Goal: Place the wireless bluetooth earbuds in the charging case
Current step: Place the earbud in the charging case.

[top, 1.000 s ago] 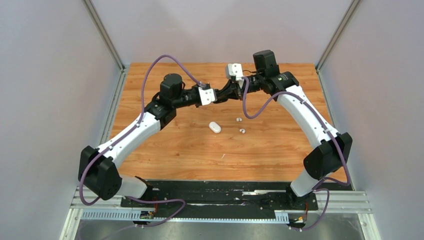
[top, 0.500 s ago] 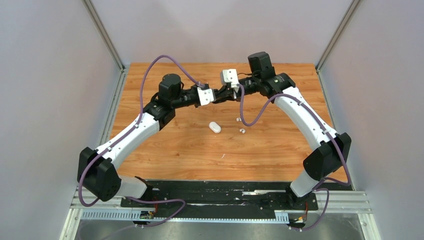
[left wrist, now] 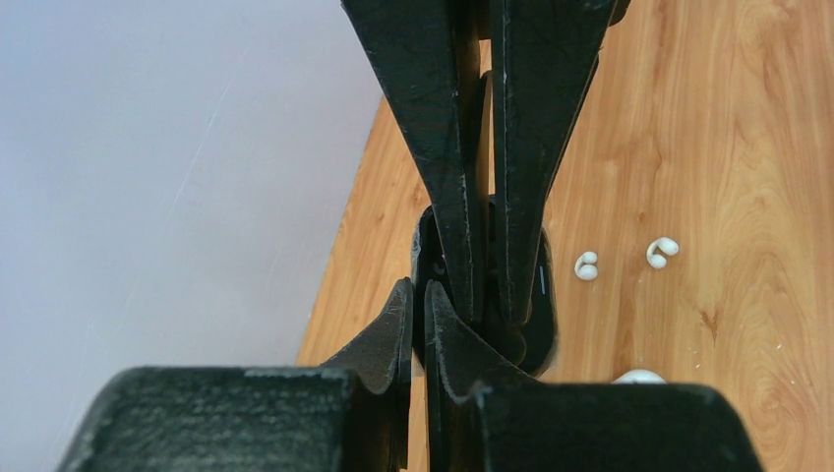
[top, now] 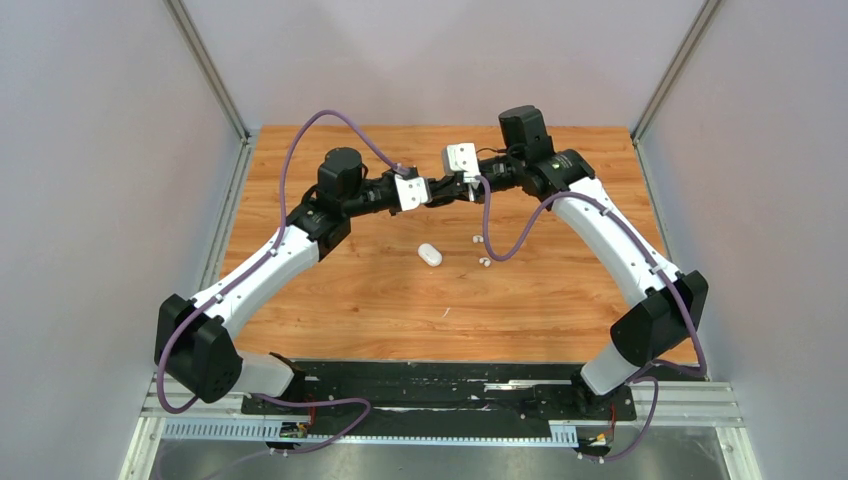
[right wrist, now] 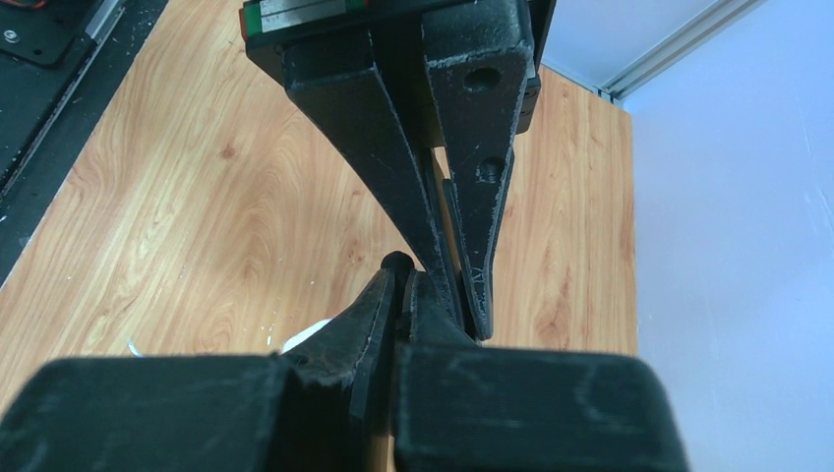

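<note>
Top external view: the left arm (top: 270, 265) reaches up and inward from the near left corner of the wooden table (top: 330, 310), and its left gripper (top: 438, 191) hangs over the far middle of the board, tip to tip with the right gripper (top: 449, 188), whose right arm (top: 610, 245) bends in from the near right corner. From the left wrist, the left fingers (left wrist: 398, 324) are drawn together to a thin slit and pinch the left edge of a black case (left wrist: 539, 315), a dark rounded shell held up off the wood. The right gripper's long fingers come down from the top of that view and cross the middle of the case. From the right wrist, those right fingers (right wrist: 369, 315) are pressed together, with a small dark rounded nub (right wrist: 396, 263) at their tips, too small to tell what it is. Lower on the table, nearer the arm bases and untouched, lies a white case (top: 430, 254) with its lid down. Just right of it are two white earbuds (top: 476, 239), one slightly farther back and one nearer, apart from each other and from the white case. No black buds can be made out.
</note>
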You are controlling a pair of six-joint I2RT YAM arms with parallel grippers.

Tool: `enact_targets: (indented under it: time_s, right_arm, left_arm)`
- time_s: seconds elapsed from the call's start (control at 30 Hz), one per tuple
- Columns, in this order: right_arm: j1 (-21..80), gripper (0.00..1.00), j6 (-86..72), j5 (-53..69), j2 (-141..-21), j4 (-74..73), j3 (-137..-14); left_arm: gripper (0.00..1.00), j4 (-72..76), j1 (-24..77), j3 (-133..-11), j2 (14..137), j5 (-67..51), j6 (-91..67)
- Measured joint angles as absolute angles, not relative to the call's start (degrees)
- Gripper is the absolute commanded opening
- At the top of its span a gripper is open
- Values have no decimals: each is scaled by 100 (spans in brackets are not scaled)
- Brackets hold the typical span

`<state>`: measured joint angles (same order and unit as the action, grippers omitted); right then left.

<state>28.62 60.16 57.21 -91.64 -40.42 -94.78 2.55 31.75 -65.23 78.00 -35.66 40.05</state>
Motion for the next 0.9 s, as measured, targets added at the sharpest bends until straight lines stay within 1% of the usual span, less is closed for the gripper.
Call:
enact_targets:
  time_s: [0.9]
  right_arm:
    - [2928,0,6613,5378,-9000,-3570,-8980]
  left_arm:
    - [0,239,3186,-6523,7800,-3450,3627]
